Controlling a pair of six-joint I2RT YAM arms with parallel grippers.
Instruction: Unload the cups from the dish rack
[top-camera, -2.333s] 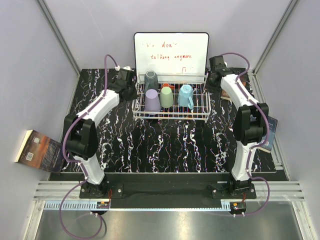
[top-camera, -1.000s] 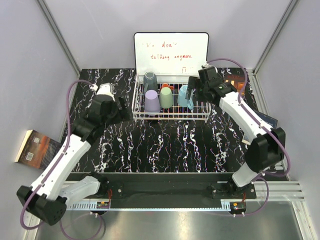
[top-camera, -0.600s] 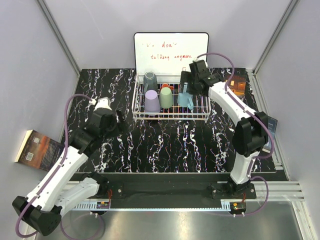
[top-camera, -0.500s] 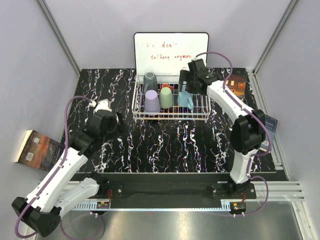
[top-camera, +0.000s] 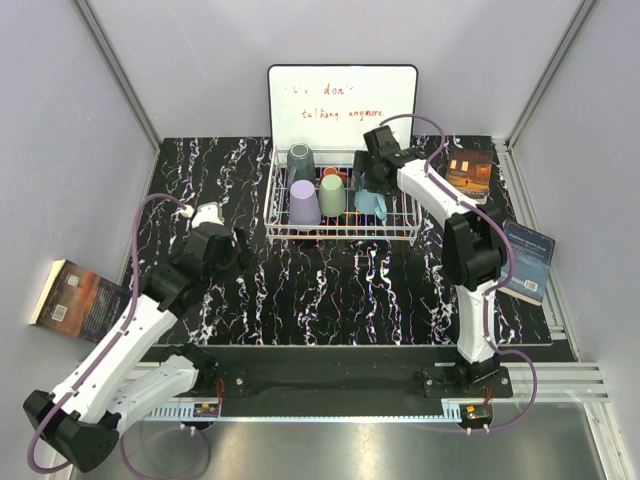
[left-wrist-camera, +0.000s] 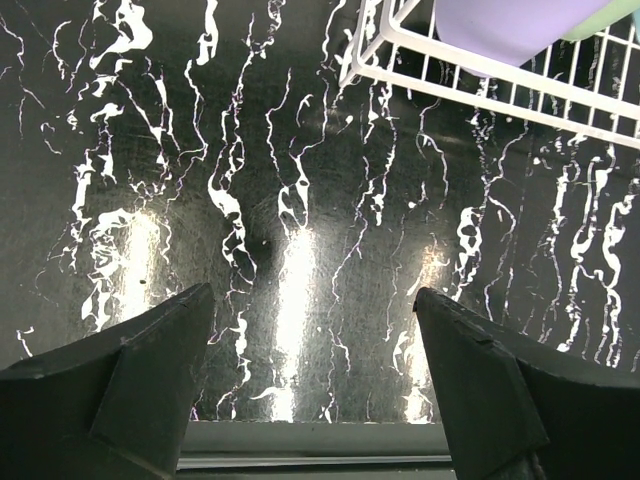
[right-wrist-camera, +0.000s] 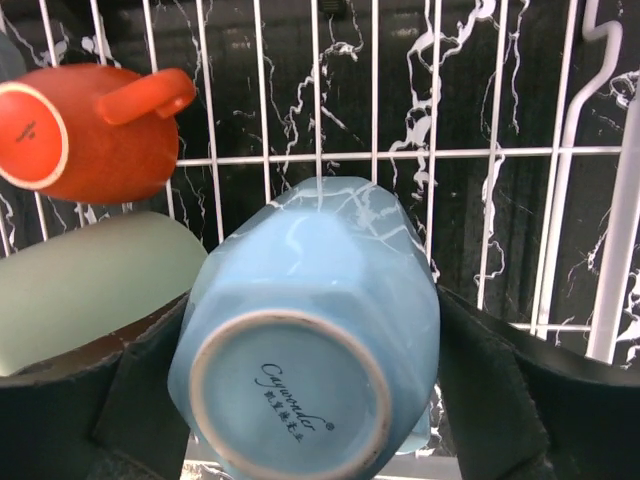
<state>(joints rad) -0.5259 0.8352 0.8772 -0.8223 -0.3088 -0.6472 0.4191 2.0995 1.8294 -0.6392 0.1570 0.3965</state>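
My right hand (top-camera: 368, 186) has swung in from the side of the dish rack (top-camera: 340, 233) and is now over the light blue mug (right-wrist-camera: 310, 340). My left hand (left-wrist-camera: 312, 300) has pulled back from the rack.

The blue mug stands upside down at the right of the rack, just beside the pale green cup (right-wrist-camera: 90, 285). The orange mug (right-wrist-camera: 85, 135) is farther back. The blue mug's handle shows at the front right, and its lower side is cut off in my wrist view.

My right fingers (right-wrist-camera: 140, 395) are spread wide, one on each side of the mug. I cannot tell if they touch it.

The lilac cup (top-camera: 305, 202) and dark grey cup (top-camera: 301, 162) sit at the rack's left.

My left hand is wide open over the black table (top-camera: 340, 285), holding nothing.
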